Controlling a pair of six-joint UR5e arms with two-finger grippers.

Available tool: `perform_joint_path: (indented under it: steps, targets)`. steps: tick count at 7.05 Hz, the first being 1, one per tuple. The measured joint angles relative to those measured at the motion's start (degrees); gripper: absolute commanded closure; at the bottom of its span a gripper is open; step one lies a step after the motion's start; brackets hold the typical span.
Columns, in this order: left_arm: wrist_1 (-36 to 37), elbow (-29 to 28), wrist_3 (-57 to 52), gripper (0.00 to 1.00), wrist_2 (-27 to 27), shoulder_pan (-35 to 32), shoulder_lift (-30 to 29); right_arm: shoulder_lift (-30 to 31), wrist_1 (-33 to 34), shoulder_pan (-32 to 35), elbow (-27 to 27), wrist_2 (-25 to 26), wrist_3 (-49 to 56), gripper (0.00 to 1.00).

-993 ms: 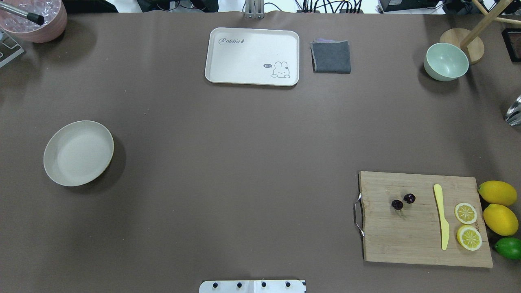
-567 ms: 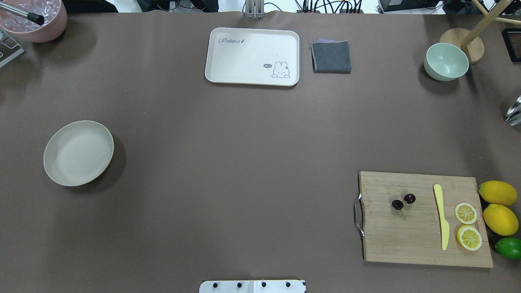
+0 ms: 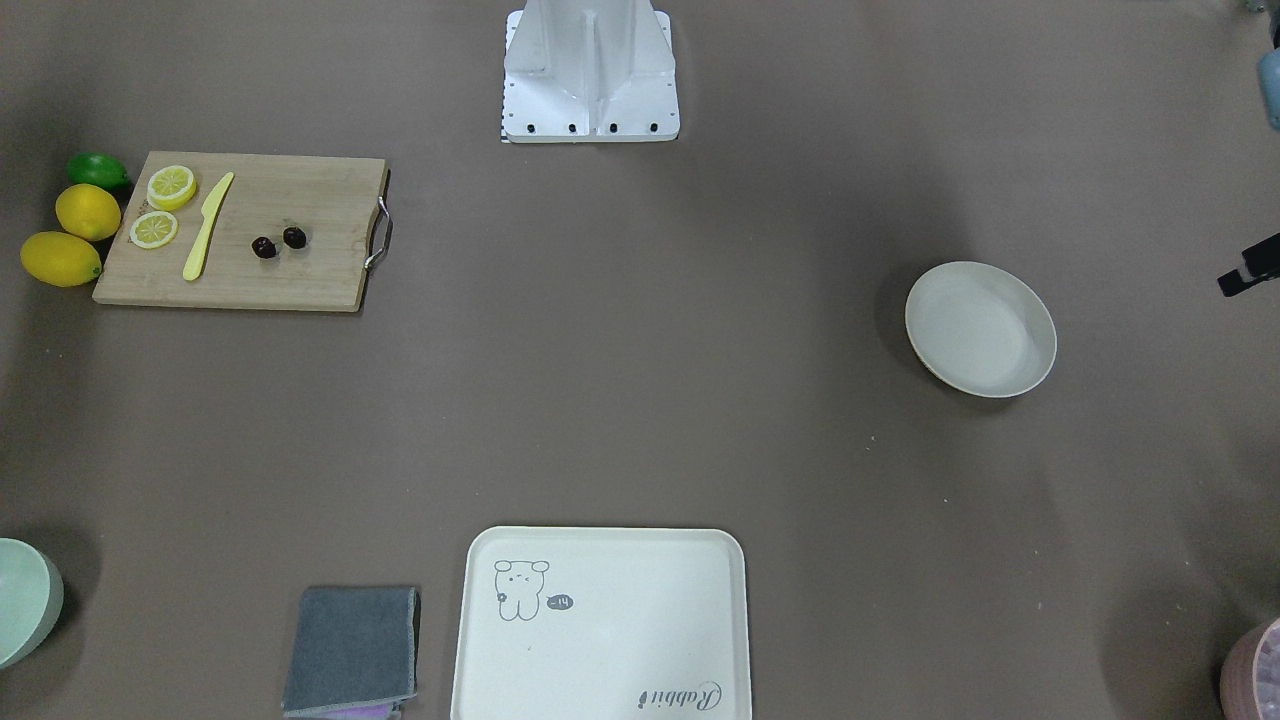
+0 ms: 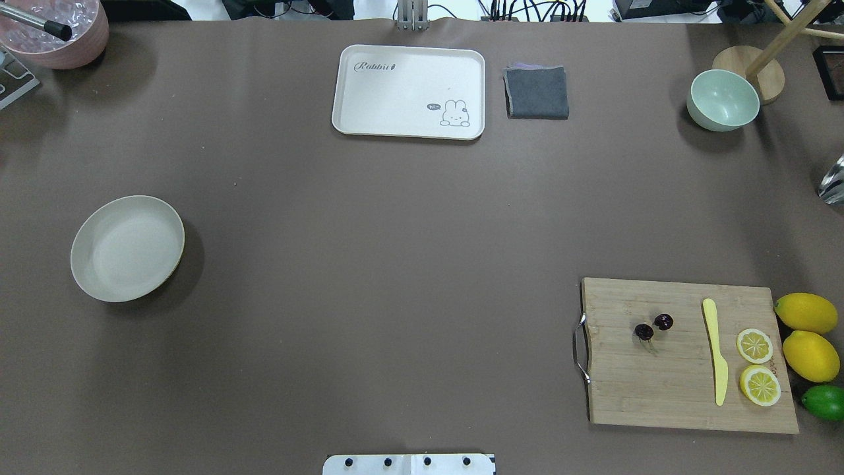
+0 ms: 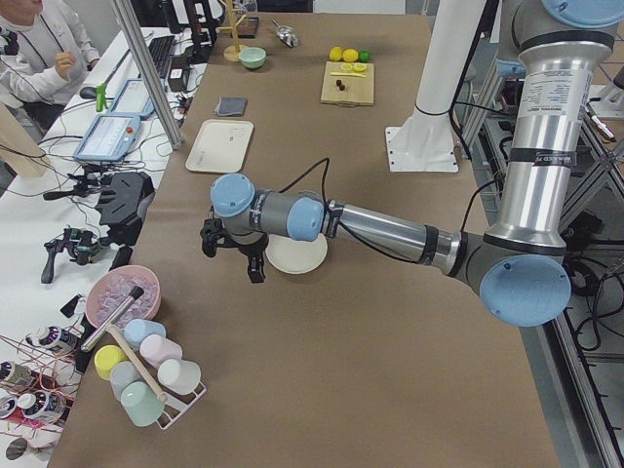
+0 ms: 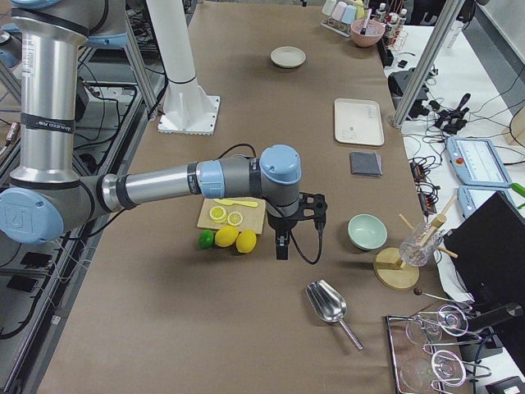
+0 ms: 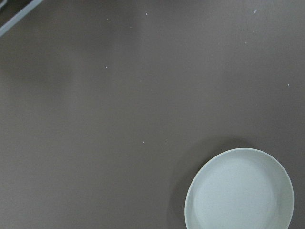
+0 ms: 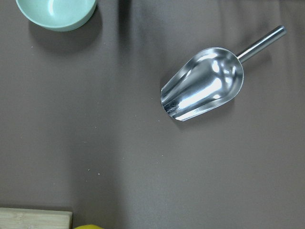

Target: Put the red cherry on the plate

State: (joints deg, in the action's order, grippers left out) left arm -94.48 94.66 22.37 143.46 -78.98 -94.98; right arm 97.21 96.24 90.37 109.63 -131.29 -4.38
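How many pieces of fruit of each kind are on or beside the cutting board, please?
Cherries: 2
Whole lemons: 2
Lemon slices: 2
Lime: 1
Total: 7

The left arm (image 5: 390, 229) stretches out flat; the left end effector (image 5: 234, 255) points down; the right arm (image 6: 160, 185) does too; the right end effector (image 6: 297, 230) points down; both grippers are wide open.

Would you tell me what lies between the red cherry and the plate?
In the overhead view, past the cutting board under the red cherry, only bare table stretches to the plate.
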Motion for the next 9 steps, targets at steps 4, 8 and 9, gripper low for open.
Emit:
perform_joint_path:
  steps: [4,8,9]
  targets:
    - [-32.9,-13.4,24.2,0.02,-4.4,15.3,-0.9,-1.2,0.1,-0.4,-0.3,0.1,0.0,0.0]
    - [-40.0,-15.7,28.2,1.0,-9.4,21.2,-1.6,-2.4,0.1,-0.5,-1.5,0.2,0.0,0.0]
    - [-40.0,-15.6,28.3,1.0,-9.0,21.2,-1.7,-2.4,0.0,-0.4,-1.6,0.1,0.0,0.0]
